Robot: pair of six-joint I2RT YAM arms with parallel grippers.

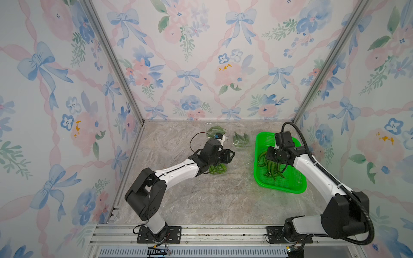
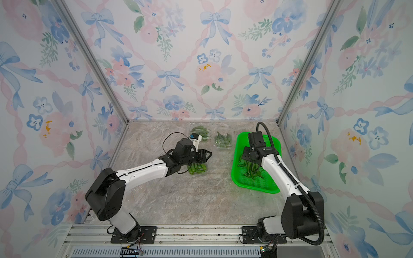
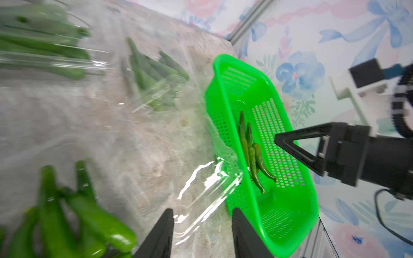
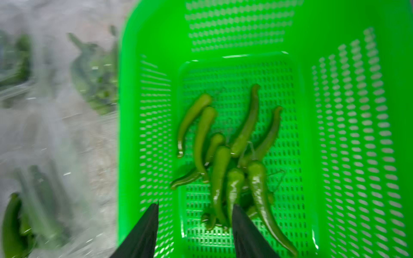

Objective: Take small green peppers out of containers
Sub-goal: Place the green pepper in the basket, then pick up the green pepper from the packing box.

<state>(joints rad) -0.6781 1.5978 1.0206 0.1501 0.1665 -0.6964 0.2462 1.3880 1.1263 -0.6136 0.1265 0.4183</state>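
Right side of the marbled table (image 1: 178, 201), over the green basket (image 1: 279, 187): the right gripper (image 4: 195, 206), pointing down, jaws parted to a moderate gap. Holds nothing. Directly below, on the basket's perforated floor, a loose heap of small green peppers (image 4: 223, 156), glossy and curved, overlapping one another; in both top views, partly hidden by the arm above.

Left of the basket, above the table: the left gripper (image 3: 202, 214), reaching toward the basket, jaws likewise apart. Grips nothing visible. Just ahead of it, an empty container (image 3: 207, 189) of clear plastic, lying on the table right against the basket's outer wall; contact with the gripper impossible to tell through blur and glare.

Elsewhere on the table, three more clear trays with peppers inside. At the table's far edge, the back container (image 1: 215, 130). Just beside it, toward the basket, the middle container (image 1: 241, 140). Closer to the arm bases, under the left arm's wrist, the near container (image 1: 218, 170), its peppers a brighter green and largely covered by the arm in both top views.
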